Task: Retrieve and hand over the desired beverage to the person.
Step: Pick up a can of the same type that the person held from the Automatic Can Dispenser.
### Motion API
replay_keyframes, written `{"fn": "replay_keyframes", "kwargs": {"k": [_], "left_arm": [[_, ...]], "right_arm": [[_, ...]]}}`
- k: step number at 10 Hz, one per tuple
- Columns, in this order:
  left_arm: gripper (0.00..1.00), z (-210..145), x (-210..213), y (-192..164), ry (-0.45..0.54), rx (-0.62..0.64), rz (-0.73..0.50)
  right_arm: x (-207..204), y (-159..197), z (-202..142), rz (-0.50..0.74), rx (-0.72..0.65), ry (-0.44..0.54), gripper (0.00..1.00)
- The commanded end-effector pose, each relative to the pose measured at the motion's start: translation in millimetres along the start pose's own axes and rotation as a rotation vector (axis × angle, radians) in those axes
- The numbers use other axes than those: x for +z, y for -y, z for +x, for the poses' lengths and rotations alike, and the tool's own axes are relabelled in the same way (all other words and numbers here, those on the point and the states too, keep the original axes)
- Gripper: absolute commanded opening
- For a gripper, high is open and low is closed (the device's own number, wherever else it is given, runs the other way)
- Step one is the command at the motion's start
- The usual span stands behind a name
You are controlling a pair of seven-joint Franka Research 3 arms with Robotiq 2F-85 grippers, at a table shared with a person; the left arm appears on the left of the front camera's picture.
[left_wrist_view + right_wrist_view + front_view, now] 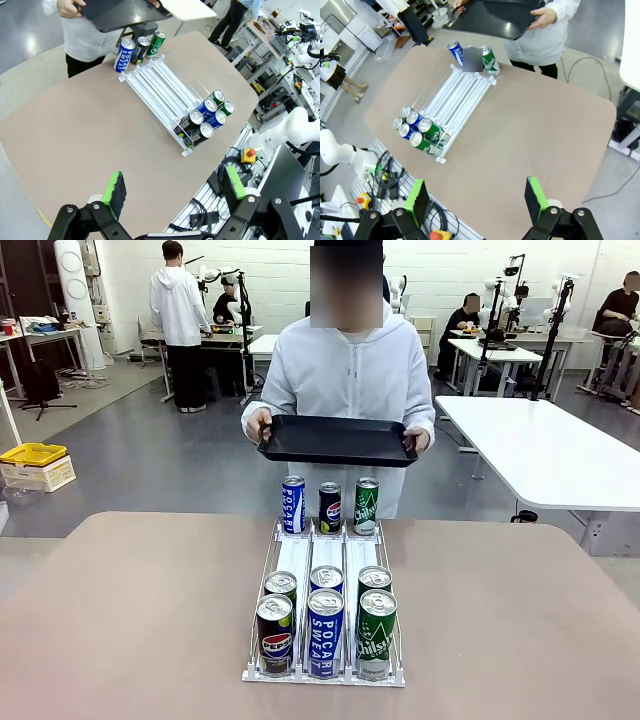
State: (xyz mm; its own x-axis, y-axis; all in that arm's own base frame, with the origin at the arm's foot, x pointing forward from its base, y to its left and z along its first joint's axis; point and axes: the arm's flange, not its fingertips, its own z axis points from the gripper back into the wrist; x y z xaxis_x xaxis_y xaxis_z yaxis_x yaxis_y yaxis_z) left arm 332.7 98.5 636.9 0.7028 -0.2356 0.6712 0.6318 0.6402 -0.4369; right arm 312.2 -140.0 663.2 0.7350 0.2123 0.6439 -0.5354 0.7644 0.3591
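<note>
You see the left gripper (173,186) and right gripper (476,197) above the table (130,610), jaws spread wide, both empty. Six cans (325,625) stand at the near end of the rack (327,558), and three cans (330,507) stand at its far end. The person (345,370) holds a black tray (337,440) just beyond them.

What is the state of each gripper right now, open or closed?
The left gripper is open, holding nothing.
The right gripper is open, holding nothing.
</note>
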Motion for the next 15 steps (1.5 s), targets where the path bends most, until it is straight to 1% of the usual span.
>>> {"fn": "replay_keyframes", "kwargs": {"k": [1, 15], "left_arm": [[1.00, 0.9, 1.8, -1.4, 0.009, -0.017, -0.011], [1.00, 0.9, 1.8, -1.4, 0.009, -0.017, -0.011]], "right_arm": [[-0.7, 1.2, 1.7, 0.010, 0.002, 0.012, 1.00], [-0.7, 1.2, 1.7, 0.010, 0.002, 0.012, 1.00]]}}
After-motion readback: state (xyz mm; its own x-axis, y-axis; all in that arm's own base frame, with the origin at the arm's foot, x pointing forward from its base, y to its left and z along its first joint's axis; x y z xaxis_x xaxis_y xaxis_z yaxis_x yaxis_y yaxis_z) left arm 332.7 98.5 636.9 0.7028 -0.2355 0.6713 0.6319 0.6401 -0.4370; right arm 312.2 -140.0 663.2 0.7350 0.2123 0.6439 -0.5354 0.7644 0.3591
